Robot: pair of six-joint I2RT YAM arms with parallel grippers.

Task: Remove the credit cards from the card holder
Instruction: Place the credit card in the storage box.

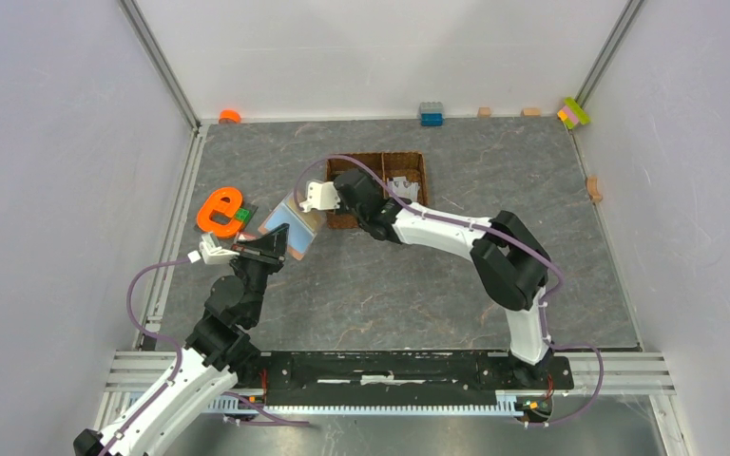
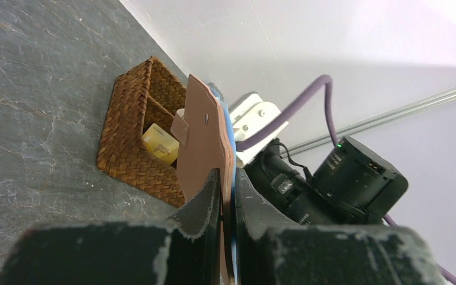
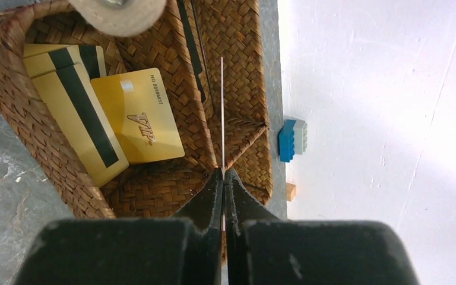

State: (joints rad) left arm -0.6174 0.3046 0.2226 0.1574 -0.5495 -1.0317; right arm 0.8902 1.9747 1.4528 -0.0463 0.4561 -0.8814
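L gripper (image 2: 225, 178): narrow, fingers pinched on the wallet's lower edge; holds it upright above the table, left of the basket.
Wallet (image 2: 202, 136): salmon-pink, leather-like, thin and flat; small tab w/ a stud sticks out on one side. L wrist view shows a blue strip along its far face. Top view (image 1: 295, 228) shows a pale blue-silver face w/ a pink rim, tilted.
R gripper (image 3: 224, 178): fingers pressed together on a card's edge, no gap between them.
Card (image 3: 221, 119): seen edge-on only, a thin pale line running straight out from the R fingertips; colour can't tell. In the R wrist view it lines up over the basket's divider.
Gold cards (image 3: 136, 116): at least 3, lying overlapped in one basket compartment. One is face up w/ "VIP" lettering. Another (image 3: 77, 119) shows a black stripe. A third is half hidden under them.
Basket (image 1: 375, 161): brown, woven, divided, mid-table towards the far side; R wrist sits over its left part.
Table (image 1: 390, 294): dark grey, stone-look.
Letter e (image 1: 219, 211): orange, lies just left of the wallet, small green brick (image 1: 244, 215) touching it.
Blue brick (image 3: 291, 139): by the far wall, beyond the basket.
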